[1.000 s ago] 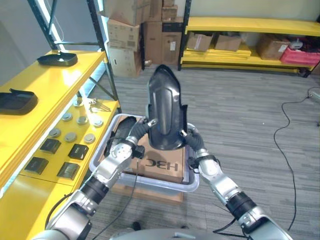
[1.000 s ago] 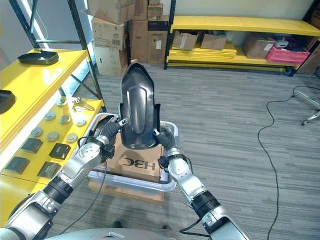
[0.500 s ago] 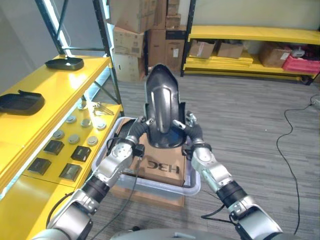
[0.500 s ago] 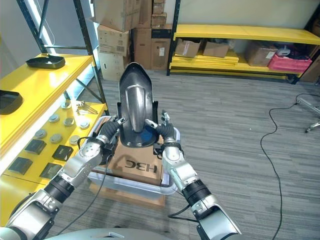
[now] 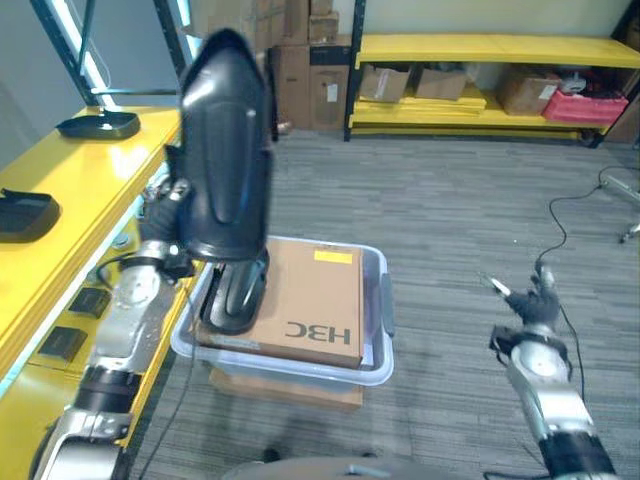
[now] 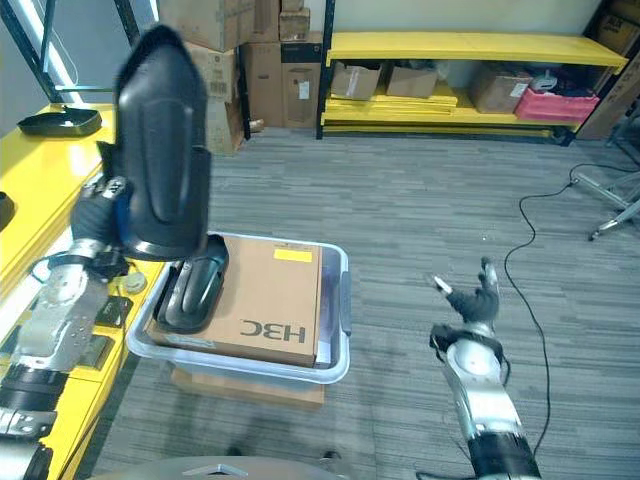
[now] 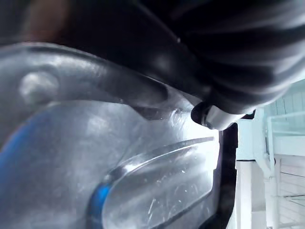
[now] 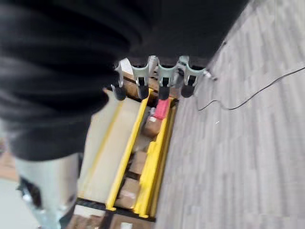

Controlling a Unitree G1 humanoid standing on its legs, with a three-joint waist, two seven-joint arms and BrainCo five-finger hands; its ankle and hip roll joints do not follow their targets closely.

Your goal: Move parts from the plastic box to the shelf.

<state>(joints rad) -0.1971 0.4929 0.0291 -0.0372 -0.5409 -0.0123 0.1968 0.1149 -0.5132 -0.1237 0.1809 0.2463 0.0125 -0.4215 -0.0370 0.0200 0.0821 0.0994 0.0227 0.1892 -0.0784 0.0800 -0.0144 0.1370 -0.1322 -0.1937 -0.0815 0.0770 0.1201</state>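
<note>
From the left eye I see my left hand (image 5: 165, 205) holding the big black part (image 5: 225, 160) upright, raised above the box (image 5: 380, 300) rim and beside the yellow shelf (image 5: 70, 190) edge. Another part (image 5: 235, 290) lies in the box on a carton (image 5: 310, 295).

In the right eye, my right hand (image 6: 475, 300) hangs over open floor (image 6: 400, 220), well off the box.

Left wrist: the part's glossy surface sits close; I cannot tell the finger grip.

Right wrist: fingers (image 8: 164, 78) straight, released.
</note>
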